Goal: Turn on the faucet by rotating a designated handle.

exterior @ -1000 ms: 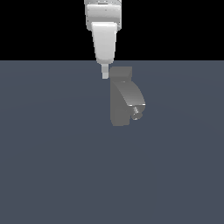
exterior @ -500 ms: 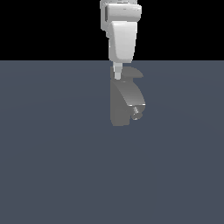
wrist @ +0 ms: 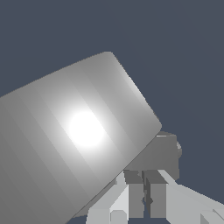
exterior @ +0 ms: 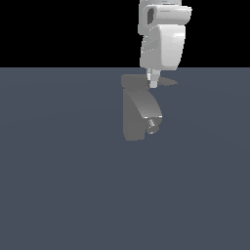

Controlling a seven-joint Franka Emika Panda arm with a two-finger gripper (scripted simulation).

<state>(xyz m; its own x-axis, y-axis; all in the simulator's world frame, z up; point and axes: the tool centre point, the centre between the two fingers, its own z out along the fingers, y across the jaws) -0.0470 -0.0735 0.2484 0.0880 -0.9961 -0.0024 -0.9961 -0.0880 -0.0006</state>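
Observation:
The grey faucet (exterior: 136, 117) stands upright in the middle of the exterior view, its curved spout and round nozzle (exterior: 153, 126) facing the exterior view's right. From its flat cap (exterior: 133, 81) the thin handle (exterior: 167, 82) sticks out toward the exterior view's right. My white gripper (exterior: 153, 83) comes down from above with its fingers shut together and nothing between them, tips level with the cap and against the base of the handle. In the wrist view the handle blade of the faucet (wrist: 87, 131) fills much of the picture, with the gripper (wrist: 143, 177) at its edge.
The faucet stands on a flat blue-grey floor (exterior: 58, 185) that runs in every direction. A black background lies above the horizon. No other object shows.
My gripper has travelled steadily toward the exterior view's right, across the top of the faucet. The handle blade now shows sticking out on that side.

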